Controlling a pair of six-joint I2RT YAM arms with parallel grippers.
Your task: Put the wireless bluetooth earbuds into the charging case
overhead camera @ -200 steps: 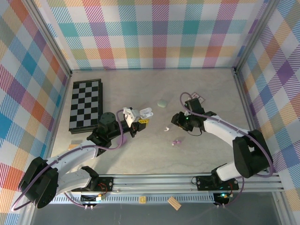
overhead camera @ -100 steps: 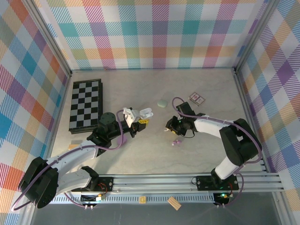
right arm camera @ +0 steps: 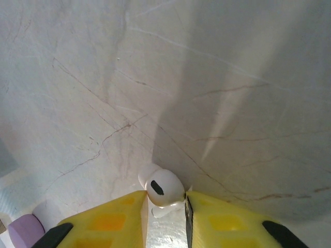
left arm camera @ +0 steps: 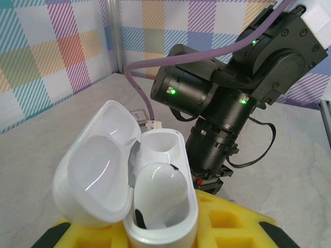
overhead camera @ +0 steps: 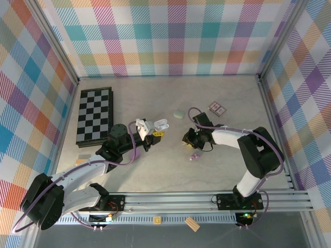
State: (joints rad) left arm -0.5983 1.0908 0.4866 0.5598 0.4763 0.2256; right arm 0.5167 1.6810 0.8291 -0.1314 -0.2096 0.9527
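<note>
We judge the task half done: one glossy white earbud (left arm camera: 158, 188) sits in the open white pebble-shaped charging case (left arm camera: 90, 175), which our left gripper (overhead camera: 149, 130) clamps. Its second slot is empty. Our right gripper (right arm camera: 165, 206) narrowly straddles a white stemmed earbud (right arm camera: 164, 190) at the middle of the tabletop (overhead camera: 155, 175); we cannot tell whether it grips.

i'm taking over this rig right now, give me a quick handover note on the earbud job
Left gripper: shut on the white charging case, lid open.
Right gripper: down at the table, fingers close on either side of the loose white earbud; I cannot tell whether they grip it.
Done: the seated earbud looks in place in the case's near socket; the far socket is empty.
Elsewhere: the lilac earbud lies on the table beside the right gripper; the green case sits farther back.
Left: grasp the loose white earbud, carry it to the open case, seat it in the empty socket.
</note>
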